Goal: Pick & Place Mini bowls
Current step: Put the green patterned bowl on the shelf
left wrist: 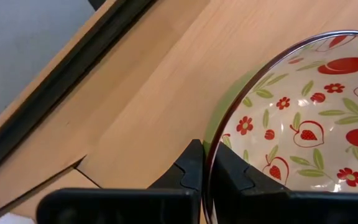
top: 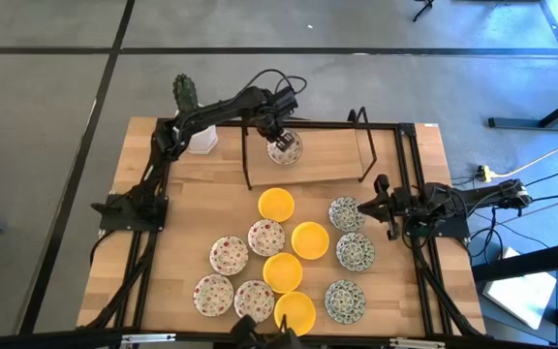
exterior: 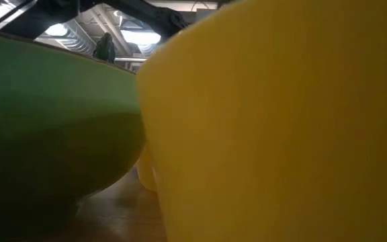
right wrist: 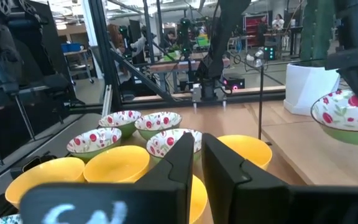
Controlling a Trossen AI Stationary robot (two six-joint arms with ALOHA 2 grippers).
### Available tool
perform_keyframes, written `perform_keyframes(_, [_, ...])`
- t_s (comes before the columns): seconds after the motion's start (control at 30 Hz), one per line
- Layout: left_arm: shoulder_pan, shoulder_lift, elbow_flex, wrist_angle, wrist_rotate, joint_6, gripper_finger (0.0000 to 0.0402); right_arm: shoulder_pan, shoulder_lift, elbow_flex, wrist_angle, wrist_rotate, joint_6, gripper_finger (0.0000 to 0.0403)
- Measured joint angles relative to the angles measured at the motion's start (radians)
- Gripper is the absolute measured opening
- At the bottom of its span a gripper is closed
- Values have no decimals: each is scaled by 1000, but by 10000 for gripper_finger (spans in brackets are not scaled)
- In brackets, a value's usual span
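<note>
Mini bowls are what this is about, and one of them, a red-speckled bowl (top: pixel 285 147) with a green outside, is pinched by its rim between the left gripper's (left wrist: pixel 211 168) fingers (left wrist: pixel 188 171). One finger sits on the outer wall and the other on the patterned inside. In the right wrist view the bowl hangs clear of the raised wooden shelf (top: pixel 327 155) at the back of the tabletop (top: pixel 182 242). Beyond the fingers, that shelf runs bare to its dark frame edge, and no other bowl is on it that I can see.

The remaining bowls (top: pixel 281 262) are grouped on the lower tabletop, well back from the left fingers: four plain yellow ones (top: pixel 276 204), four more red-speckled ones (top: pixel 229 255), and three with a green-grey pattern (top: pixel 355 251). Some touch their neighbours.

The right gripper (right wrist: pixel 195 162) waits raised at the tabletop's right side with its fingers nearly together and nothing between them. The bowl cluster spreads out just ahead of them.

By my reckoning the job has barely started. This looks like the first bowl headed for the shelf, still to be set down and let go, with eleven waiting. A cactus pot (top: pixel 200 136) stands off beside the shelf's far corner, out of the way.
</note>
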Motion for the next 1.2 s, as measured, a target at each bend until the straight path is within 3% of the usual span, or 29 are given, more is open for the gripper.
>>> perform_keyframes(0.27, [-10,0,0,2,-11,-4,8,0,0,0,24,-61,19,35])
perform_keyframes(0.63, [-18,0,70,10,106,450,8,0,0,0,19,-61,15,35])
perform_keyframes(0.9, [2,-2,100,-65,107,864,8,0,0,0,23,-61,17,35])
perform_keyframes(1.2, [66,-2,74,-98,137,900,7,0,0,0,23,-61,17,35])
